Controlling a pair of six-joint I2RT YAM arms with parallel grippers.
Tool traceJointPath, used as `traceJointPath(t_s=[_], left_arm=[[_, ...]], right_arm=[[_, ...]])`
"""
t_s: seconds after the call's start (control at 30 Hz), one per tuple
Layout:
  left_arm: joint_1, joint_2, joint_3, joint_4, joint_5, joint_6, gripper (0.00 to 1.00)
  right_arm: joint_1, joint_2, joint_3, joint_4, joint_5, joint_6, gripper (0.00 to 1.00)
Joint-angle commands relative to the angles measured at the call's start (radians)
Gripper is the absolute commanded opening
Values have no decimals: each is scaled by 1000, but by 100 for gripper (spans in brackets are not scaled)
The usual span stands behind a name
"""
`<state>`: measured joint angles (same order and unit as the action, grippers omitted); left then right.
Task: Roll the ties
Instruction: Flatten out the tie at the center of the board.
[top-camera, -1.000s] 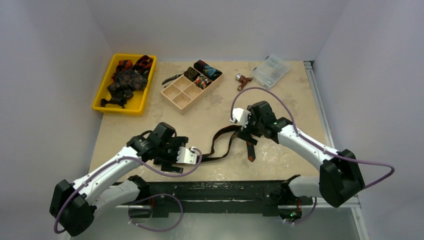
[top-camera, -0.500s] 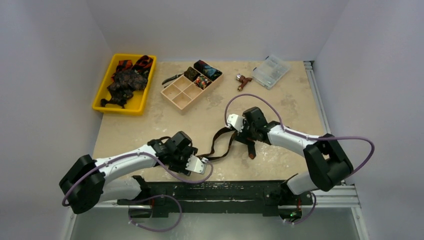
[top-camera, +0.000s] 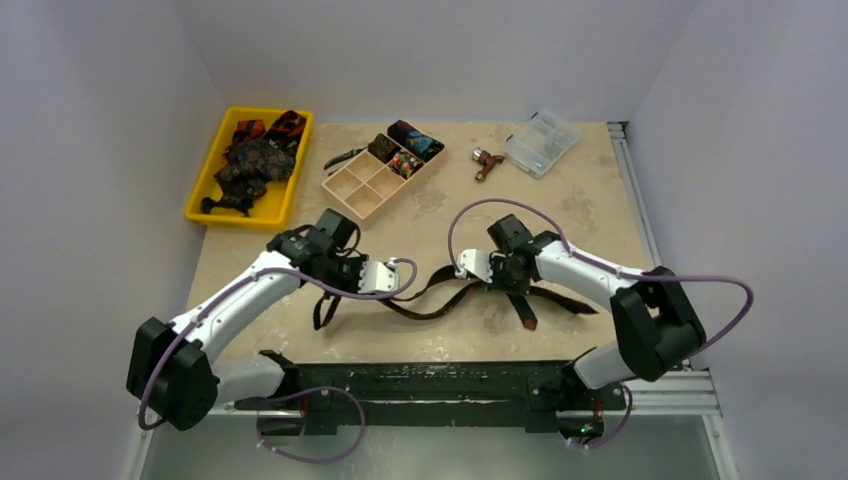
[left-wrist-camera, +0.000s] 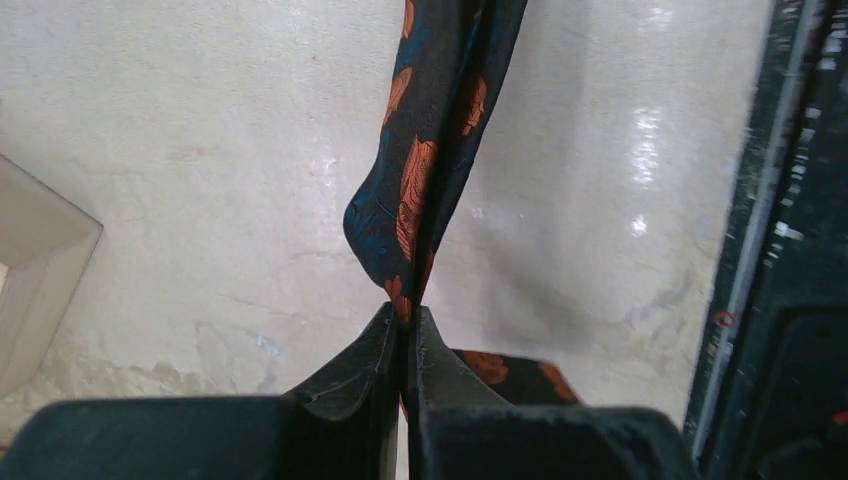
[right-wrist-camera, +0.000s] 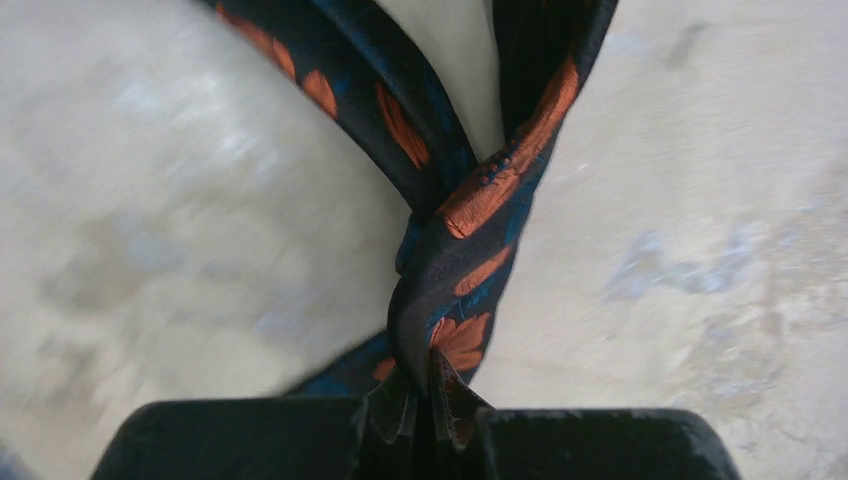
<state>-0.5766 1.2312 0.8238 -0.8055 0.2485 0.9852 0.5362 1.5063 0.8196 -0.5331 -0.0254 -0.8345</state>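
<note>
Top external view: the black tie (top-camera: 440, 313) with orange blotches lies strung across the desk (top-camera: 590, 190), on the arm-base side of the tan divided box (top-camera: 383, 172). The left pincer (left-wrist-camera: 405, 318) is clamped on a fold of it, and the right pincer (right-wrist-camera: 420, 385) on a twisted bunch.

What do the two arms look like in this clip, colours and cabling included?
The left arm and right arm match: white links, chunky black joints, a thin purple cable looping along each, and black fingers.
</note>
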Motion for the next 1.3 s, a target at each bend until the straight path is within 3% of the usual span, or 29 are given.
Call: traceJointPath(t_s=[0.0,0.17,0.37,0.47,0.57,0.6,0.63,0.67,0.7,0.83,0.9,1.0,1.07,1.1,1.13,1.17,1.27], left_arm=[[82,-46,99,-443,256,234,0],[101,-12,80,-622,222,425,0],[230,351,299,-664,261,373,0],[287,529,425,-666,253,302,10],[303,599,453,-615,194,273,20],[304,610,449,-591,172,276,23],[311,613,453,-582,169,279,25],[319,613,457,-563,172,266,26],[326,616,465,-556,174,261,27],[355,640,496,-578,171,274,27],[357,626,498,-577,151,270,27],[355,525,506,-525,240,205,31],[343,432,519,-430,340,66,46],[330,388,522,-376,394,-14,64],[312,351,518,-325,447,-91,91],[282,310,501,-240,477,-176,99],[124,225,415,42,417,-374,100]], right_arm=[[-1,-117,-1,-407,-127,-230,0],[-1,-58,51,-585,-227,-333,0],[-25,221,181,-637,-276,-369,3],[-58,323,260,-600,-254,-345,23],[-111,383,369,-620,-265,-309,41],[-130,395,411,-632,-268,-295,58],[-159,402,447,-643,-270,-282,64],[-186,407,483,-657,-272,-278,82],[-213,406,507,-663,-266,-274,89],[-323,406,561,-712,-234,-277,98],[-354,391,569,-723,-225,-267,98],[-377,317,560,-709,-243,-215,98],[-400,239,532,-643,-256,-148,98],[-419,202,512,-608,-259,-120,98],[-435,165,486,-555,-249,-80,98],[-454,138,456,-513,-237,-59,98],[-513,86,378,-444,-199,-56,97]])
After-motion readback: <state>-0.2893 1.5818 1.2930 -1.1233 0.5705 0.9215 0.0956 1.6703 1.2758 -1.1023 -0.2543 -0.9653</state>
